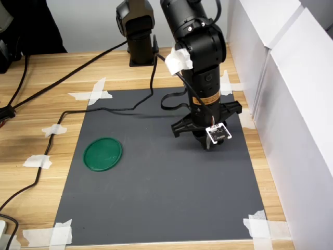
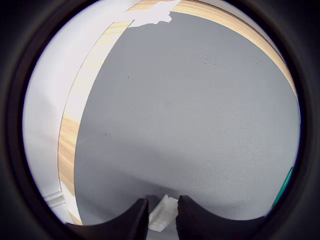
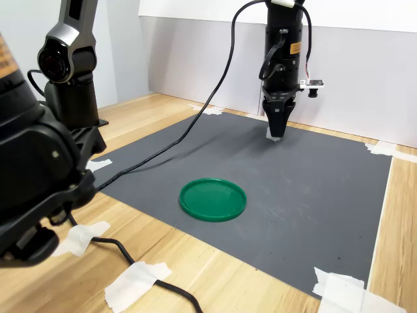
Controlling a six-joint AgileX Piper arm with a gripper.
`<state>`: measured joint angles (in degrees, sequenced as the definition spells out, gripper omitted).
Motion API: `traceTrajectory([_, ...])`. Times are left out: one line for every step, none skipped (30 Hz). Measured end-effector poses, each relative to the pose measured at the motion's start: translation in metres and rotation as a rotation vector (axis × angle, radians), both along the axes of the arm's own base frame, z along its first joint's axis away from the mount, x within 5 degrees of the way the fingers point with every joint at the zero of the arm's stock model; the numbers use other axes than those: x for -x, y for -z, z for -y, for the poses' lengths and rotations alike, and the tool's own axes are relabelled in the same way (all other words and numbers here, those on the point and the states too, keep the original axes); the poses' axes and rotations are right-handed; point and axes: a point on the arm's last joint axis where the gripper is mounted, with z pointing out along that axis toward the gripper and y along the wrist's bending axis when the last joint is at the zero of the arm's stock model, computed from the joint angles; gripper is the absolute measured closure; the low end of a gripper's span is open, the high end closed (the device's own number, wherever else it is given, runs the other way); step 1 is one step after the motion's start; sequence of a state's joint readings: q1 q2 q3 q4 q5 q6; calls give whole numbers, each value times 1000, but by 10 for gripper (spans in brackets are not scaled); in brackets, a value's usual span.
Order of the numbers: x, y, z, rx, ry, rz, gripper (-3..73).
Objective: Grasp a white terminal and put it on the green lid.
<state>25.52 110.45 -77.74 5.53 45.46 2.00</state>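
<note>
The white terminal [image 2: 162,212] sits between my gripper's two black fingers [image 2: 186,216] in the wrist view, and both fingers touch its sides. My gripper [image 3: 276,132] points straight down at the far side of the grey mat in the second exterior view, its tip at or just above the surface. In the first exterior view the wrist camera board covers a small part of the gripper [image 1: 207,145], and the terminal is hidden. The green lid [image 1: 103,153] [image 3: 213,199] lies flat and empty on the mat, well off to the first exterior view's left of the gripper. A green sliver of the lid [image 2: 289,182] shows in the wrist view.
The dark grey mat [image 1: 156,198] is taped to a wooden table [image 1: 31,140]. White panels [image 1: 291,104] stand close along the first exterior view's right. A second black arm's base [image 1: 139,36] is at the back, and black cables [image 1: 57,125] run across the mat's corner.
</note>
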Motion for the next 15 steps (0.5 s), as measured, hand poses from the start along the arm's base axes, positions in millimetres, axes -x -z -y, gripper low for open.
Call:
traceTrajectory([0, 0, 0, 1, 1, 0, 505])
traceTrajectory([0, 0, 0, 1, 1, 0, 515])
traceTrajectory([0, 0, 0, 2, 1, 2, 530])
traceTrajectory([-1, 1, 0, 2, 2, 0, 572])
traceTrajectory([-1, 2, 0, 4, 1, -2, 600])
traceTrajectory([-1, 2, 0, 4, 2, -3, 614])
traceTrajectory([-1, 2, 0, 4, 2, -3, 616])
traceTrajectory([0, 1, 0, 4, 2, -2, 616])
traceTrajectory([0, 0, 0, 2, 2, 0, 616])
traceTrajectory([0, -1, 0, 1, 2, 0, 616])
traceTrajectory([1, -3, 0, -3, 3, 2, 616])
traceTrajectory([2, -7, 1, -6, 4, 5, 616])
traceTrajectory([3, -11, 1, -9, 3, 12, 616])
traceTrajectory([4, -15, 2, -12, 3, 17, 616])
traceTrajectory([6, -21, 3, -14, 2, 23, 616])
